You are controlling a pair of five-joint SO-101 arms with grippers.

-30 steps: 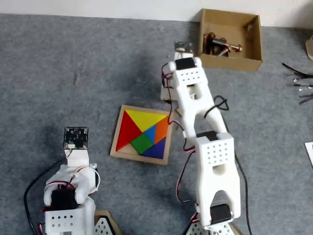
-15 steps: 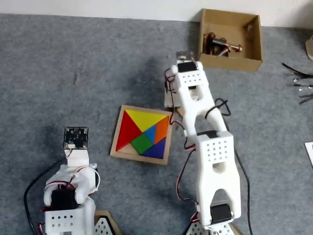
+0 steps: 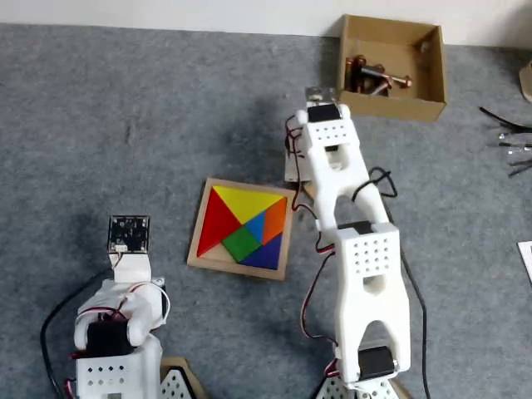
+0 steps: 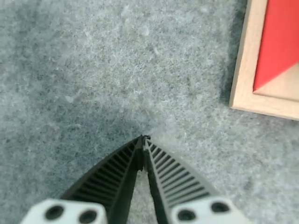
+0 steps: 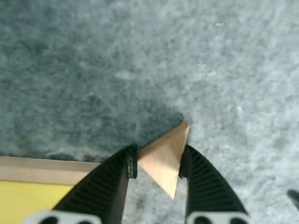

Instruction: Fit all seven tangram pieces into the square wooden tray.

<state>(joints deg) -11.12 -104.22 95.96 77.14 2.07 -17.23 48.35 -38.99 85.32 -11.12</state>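
Item: pale wooden triangle [image 5: 164, 156], pinched in the right pincer [image 5: 158, 157], sitting just outside the tray [image 3: 198, 226] rim by the yellow piece [image 5: 32, 203]. Also: left pincer [image 4: 143, 140], pressed together on nothing, hanging over the grey table [image 3: 125, 125] beside the tray. Risk: I am judging the grip as catching near a corner, so the triangle could be twisting or slipping out. Hidden: the right arm [image 3: 332, 166] is covering the triangle from above; table contact unclear.

A robotics workbench, by the look of it: grey felt-like table cover [image 3: 125, 108], white plastic robot arms [image 3: 370, 266] trailing bare red and black wiring [image 3: 304, 309], brown cardboard box [image 3: 391, 105] of coppery metal parts [image 3: 374, 76], loose black cables [image 3: 499, 119].
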